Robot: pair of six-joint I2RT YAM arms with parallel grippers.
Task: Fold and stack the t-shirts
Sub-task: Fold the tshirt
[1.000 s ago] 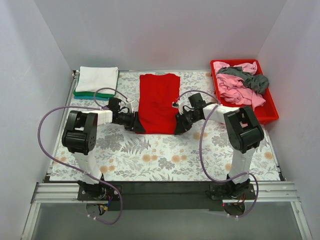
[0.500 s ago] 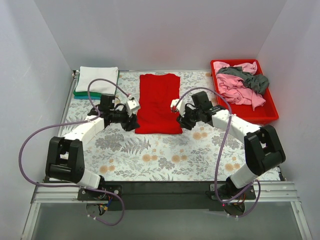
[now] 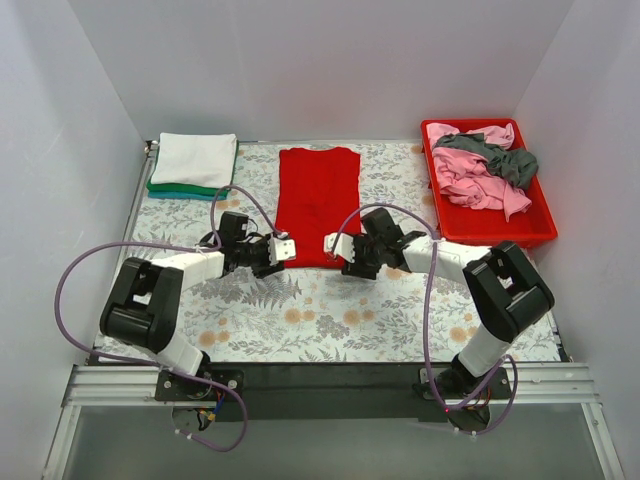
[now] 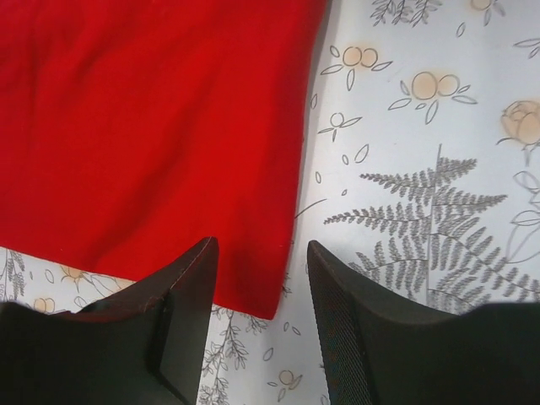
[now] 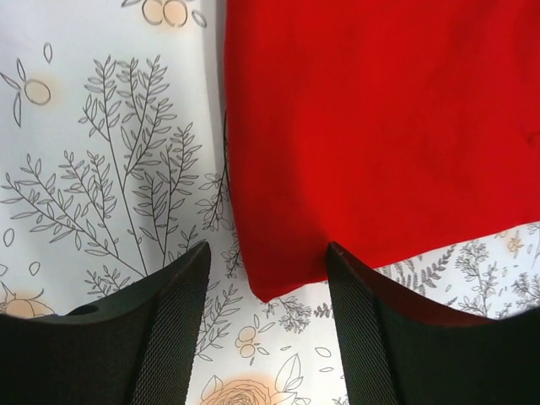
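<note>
No text, label, brand or number that I can read in any view. The table cover [image 3: 330, 300] carries only a fern-and-flower print with no lettering on it.

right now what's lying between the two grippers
The near hem of the red t-shirt, seen in the top view between left gripper and right gripper; each wrist view shows one hem corner between its open jaws.

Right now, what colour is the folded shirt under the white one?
Green shirt; top external view shows it best.
</note>
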